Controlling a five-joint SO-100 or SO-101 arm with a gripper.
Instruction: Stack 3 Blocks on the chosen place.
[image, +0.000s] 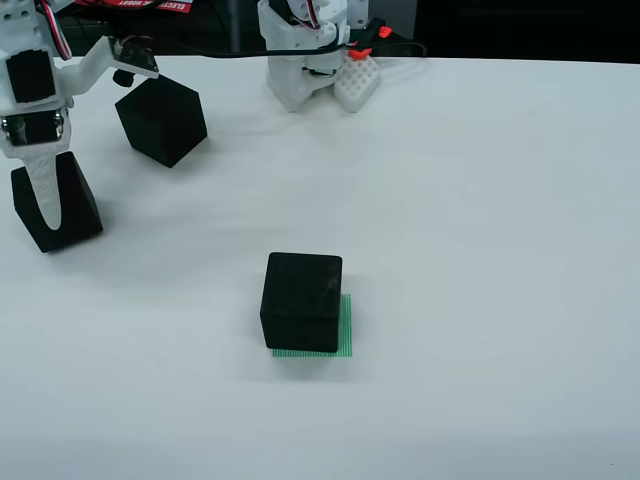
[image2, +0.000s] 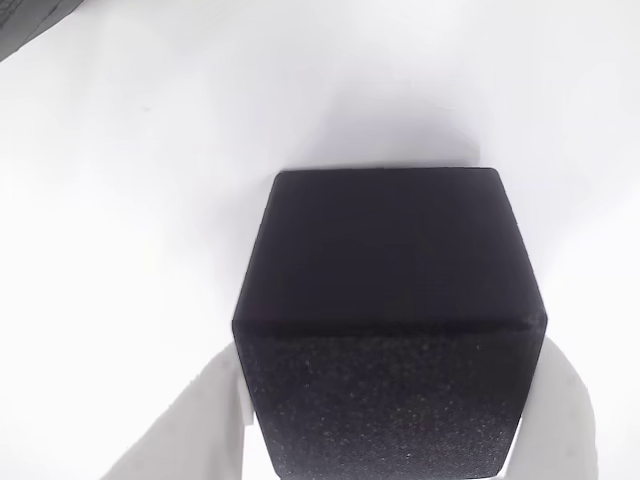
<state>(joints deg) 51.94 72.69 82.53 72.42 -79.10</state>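
I'm closing the gripper (image2: 390, 420) around a black cube (image: 55, 205) at the fixed view's left edge, fingers flanking its sides. One cube (image: 303, 300) sits centre-frame on the green patch (image: 346, 330), another (image: 161, 119) waits upper left.

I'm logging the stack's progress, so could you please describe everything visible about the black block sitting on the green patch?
The block on the green patch is a matte black cube with slightly rounded edges and a faint scuff near its top right corner. It sits upright on the white table in the fixed view, covering most of the green square, whose striped edge peeks out along its right and bottom sides. Nothing rests on it, and it stands apart from the gripper and the other blocks.
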